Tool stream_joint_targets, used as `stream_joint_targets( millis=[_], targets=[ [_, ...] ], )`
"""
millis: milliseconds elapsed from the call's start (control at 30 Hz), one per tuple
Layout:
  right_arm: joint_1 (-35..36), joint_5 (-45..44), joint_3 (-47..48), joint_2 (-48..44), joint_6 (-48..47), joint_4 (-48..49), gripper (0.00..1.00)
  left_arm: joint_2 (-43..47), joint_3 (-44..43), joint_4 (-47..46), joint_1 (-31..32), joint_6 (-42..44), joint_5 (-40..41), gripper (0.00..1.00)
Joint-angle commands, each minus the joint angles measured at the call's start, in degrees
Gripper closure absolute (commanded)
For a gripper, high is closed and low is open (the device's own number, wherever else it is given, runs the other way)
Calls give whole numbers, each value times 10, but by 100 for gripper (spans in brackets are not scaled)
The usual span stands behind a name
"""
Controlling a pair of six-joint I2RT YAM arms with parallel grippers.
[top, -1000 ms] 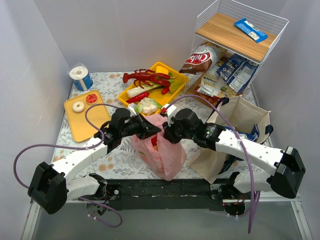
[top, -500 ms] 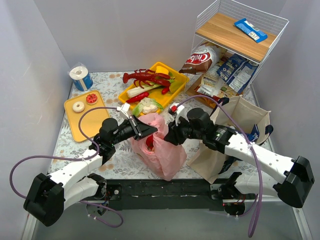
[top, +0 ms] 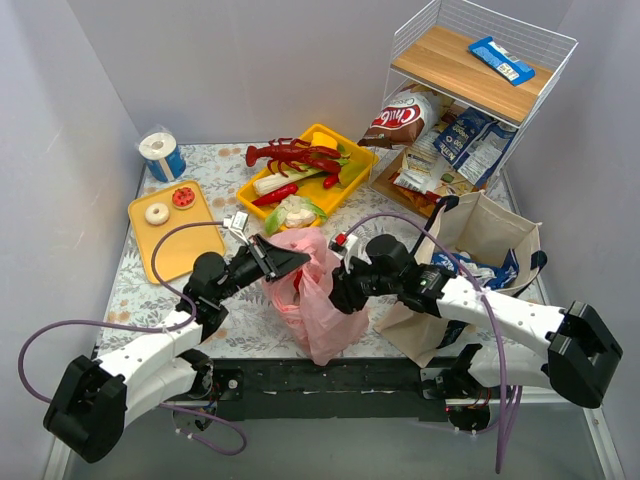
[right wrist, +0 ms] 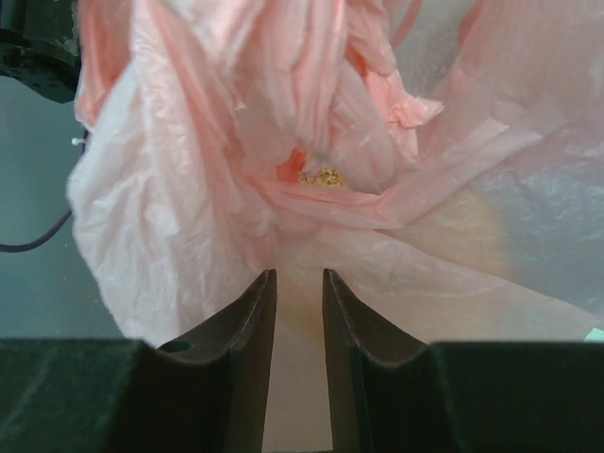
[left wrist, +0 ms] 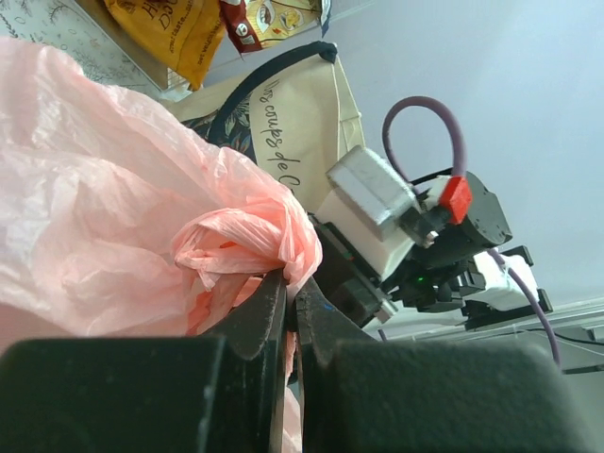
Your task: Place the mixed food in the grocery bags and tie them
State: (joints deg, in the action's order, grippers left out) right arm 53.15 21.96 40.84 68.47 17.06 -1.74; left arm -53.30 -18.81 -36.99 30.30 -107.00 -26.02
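- Sitting near the front middle of the table, the thin translucent pink plastic bag [top: 320, 320] is bulging at its base and bunching into folds at its top.
- Showing through the film in the right wrist view, something orange [right wrist: 294, 166] is lying inside the bag; its kind cannot be told.
- Pinching a gathered fold at the bag's upper left, the left gripper [top: 295, 262] is holding the plastic, its jaws pressing together on the crumpled film in its own camera.
- Pressing against the bag's right side, the right gripper [top: 340, 292] is keeping only a narrow gap; pink film is lying across that gap, and whether it is clamped cannot be told.
- Standing just right of the bag, the stiff beige canvas tote with navy strap handles [top: 490, 235] is gaping open, with blue packets [top: 480, 268] showing inside.
- Lying behind the bag, a yellow tray [top: 322, 130] is carrying a red toy lobster [top: 295, 155] and toy vegetables.
- Resting at the far left, a white paper roll in blue wrap [top: 160, 155] is standing upright.
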Motion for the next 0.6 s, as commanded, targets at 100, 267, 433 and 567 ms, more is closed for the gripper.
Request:
stream_joint_targets(
  millis=[100, 267, 433, 567],
  targets=[
    [-19, -11, 58, -63, 4, -44, 59, 35, 32, -45, -13, -16, 3, 100],
    [-70, -21, 64, -76, -32, -58, 58, 38, 47, -70, -30, -44, -28, 100],
    [-74, -36, 96, -45, -119, -62, 75, 32, 34, -35, -32, -47, -46, 100],
    [-65, -11, 131, -7, -163, -65, 76, 33, 25, 4, -33, -47, -50, 100]
  ],
)
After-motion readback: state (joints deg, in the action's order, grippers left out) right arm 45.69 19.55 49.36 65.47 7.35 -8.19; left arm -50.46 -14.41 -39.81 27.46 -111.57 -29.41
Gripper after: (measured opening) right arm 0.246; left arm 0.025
